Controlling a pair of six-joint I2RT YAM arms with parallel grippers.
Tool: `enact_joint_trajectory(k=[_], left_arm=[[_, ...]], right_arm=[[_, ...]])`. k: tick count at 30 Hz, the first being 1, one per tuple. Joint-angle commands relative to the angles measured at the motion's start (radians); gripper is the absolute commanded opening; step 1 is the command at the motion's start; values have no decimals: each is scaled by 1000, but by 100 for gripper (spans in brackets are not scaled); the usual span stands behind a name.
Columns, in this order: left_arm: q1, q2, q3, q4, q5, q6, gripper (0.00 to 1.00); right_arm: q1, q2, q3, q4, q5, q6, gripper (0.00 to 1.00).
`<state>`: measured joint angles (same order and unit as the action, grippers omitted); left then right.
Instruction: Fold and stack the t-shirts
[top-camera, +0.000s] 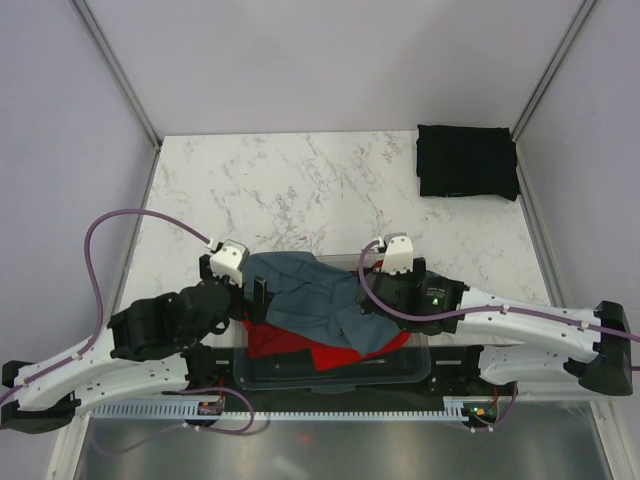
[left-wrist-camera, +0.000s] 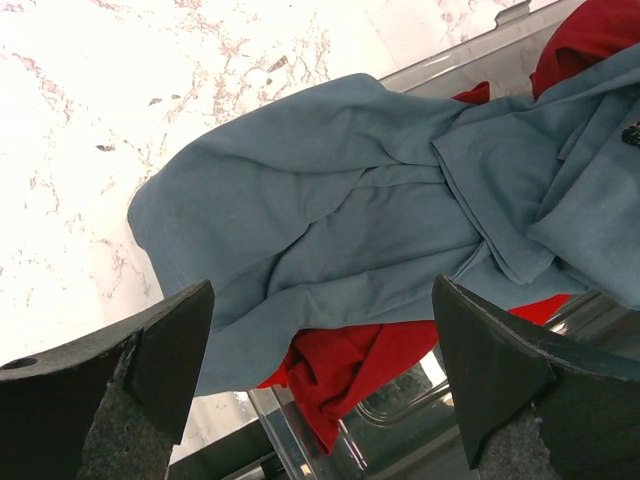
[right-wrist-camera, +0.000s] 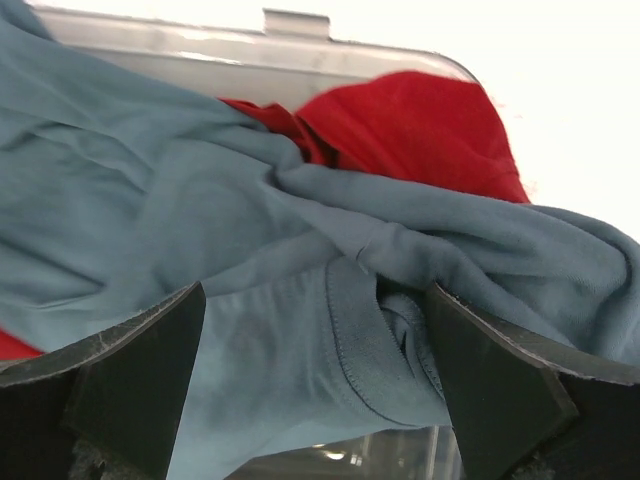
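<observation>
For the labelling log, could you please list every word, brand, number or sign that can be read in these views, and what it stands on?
No text can be read in any view.
The blue-grey t-shirt, red t-shirt, black t-shirt and clear bin show no print or tag.
Any marking on the left arm or right arm is too small to read.

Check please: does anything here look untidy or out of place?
The blue-grey shirt lies crumpled, hanging over the clear bin and its far rim onto the table, with the red shirt bunched under it. The black shirt, far right, is neatly folded.
</observation>
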<state>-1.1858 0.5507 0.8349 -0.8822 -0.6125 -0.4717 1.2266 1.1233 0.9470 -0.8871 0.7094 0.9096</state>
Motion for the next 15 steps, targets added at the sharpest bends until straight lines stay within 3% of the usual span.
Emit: enact_joint_trajectory(k=[1,12,15], left_arm=[[3,-9,12,6,-41,-42,96],[5,-15,10,5,-43,-47,96],[3,-12,9,5,-43,-48,96]], right_arm=[[4,23,39,-85,33,41,98],[5,128,90,-274,94,63,94],[5,147,81,-279,87,63,83]])
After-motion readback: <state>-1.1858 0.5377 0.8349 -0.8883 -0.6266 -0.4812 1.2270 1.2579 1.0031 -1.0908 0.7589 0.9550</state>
